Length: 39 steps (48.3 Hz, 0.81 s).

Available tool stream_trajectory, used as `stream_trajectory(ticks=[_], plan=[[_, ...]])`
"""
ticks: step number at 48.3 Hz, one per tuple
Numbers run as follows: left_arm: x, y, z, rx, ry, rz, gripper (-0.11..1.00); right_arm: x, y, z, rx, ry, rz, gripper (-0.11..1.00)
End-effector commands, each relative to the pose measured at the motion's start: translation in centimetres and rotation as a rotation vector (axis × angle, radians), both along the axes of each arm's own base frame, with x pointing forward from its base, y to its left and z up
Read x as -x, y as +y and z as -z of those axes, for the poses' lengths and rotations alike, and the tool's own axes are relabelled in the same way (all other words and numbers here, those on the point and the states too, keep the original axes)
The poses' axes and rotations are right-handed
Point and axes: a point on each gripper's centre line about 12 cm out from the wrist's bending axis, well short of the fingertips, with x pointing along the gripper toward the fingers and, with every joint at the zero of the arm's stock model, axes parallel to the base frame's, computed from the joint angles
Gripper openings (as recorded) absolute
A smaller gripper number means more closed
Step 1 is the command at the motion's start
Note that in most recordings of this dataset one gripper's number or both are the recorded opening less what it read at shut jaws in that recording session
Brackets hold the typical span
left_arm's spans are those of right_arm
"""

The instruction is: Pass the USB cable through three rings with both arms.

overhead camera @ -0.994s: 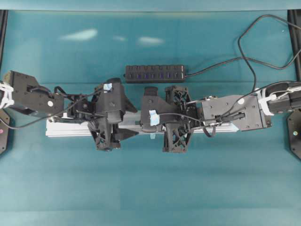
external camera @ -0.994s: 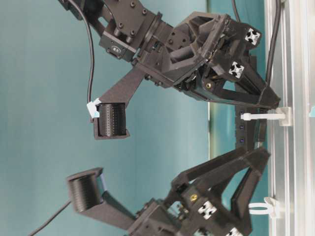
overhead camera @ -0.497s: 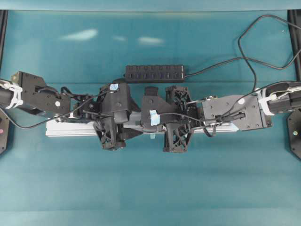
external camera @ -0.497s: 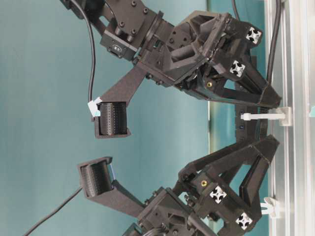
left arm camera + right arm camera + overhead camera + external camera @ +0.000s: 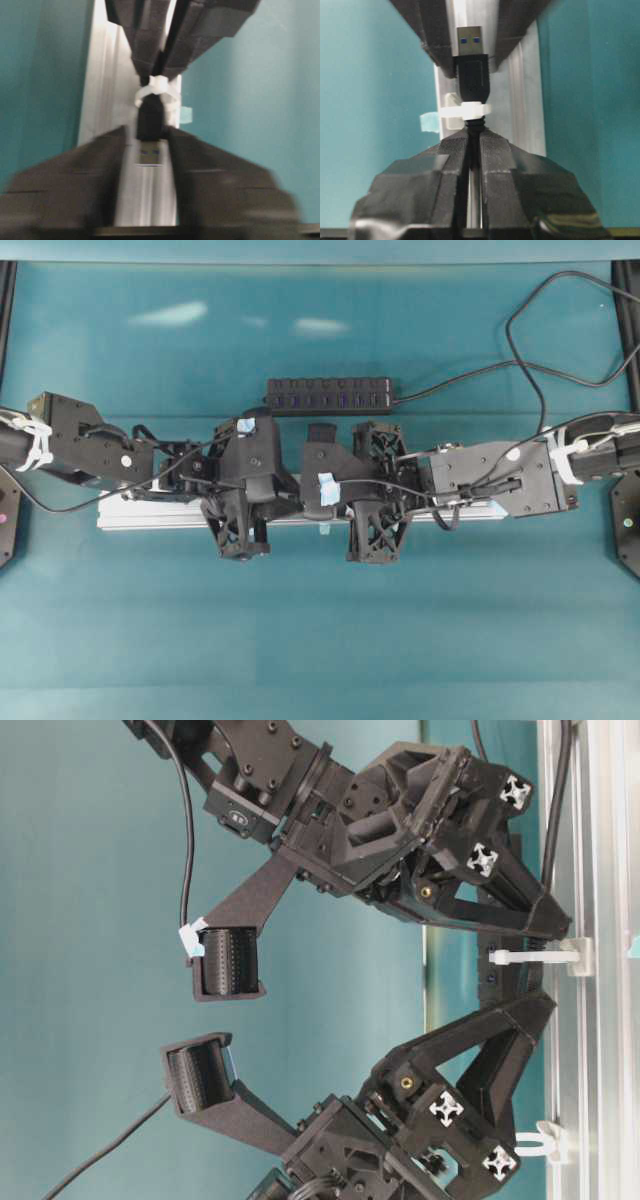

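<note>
The USB plug (image 5: 472,70) is poked through a whitish ring (image 5: 465,109) on the aluminium rail (image 5: 520,95), its cord clamped behind the ring by the right gripper (image 5: 471,145); the left gripper (image 5: 150,145) flanks the plug, grip not discernible; it is best clamped squarely on the black body before being drawn straight along the rail

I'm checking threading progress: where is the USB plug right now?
In the right wrist view the USB plug pokes through a white ring on the aluminium rail, just beyond the right pincer, between the left pincer's fingers.
</note>
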Motion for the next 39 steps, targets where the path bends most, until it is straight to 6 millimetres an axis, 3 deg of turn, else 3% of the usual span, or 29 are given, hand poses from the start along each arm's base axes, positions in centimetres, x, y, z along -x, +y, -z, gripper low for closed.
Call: stream_trajectory(ticks=[1, 29, 39], plan=[[-0.59, 0.2, -0.98, -0.008, -0.046, 0.0, 0.22, -0.28, 0.22, -0.96, -0.008, -0.033, 0.004, -0.1], [-0.62, 0.14, -1.18, -0.008, -0.041, 0.002, 0.22, -0.14, 0.17, -0.87, -0.006, -0.018, 0.007, -0.09], [-0.23, 0.07, -1.36, -0.008, -0.015, 0.004, 0.22, 0.33, 0.29, -0.59, 0.001, 0.028, 0.012, 0.06]])
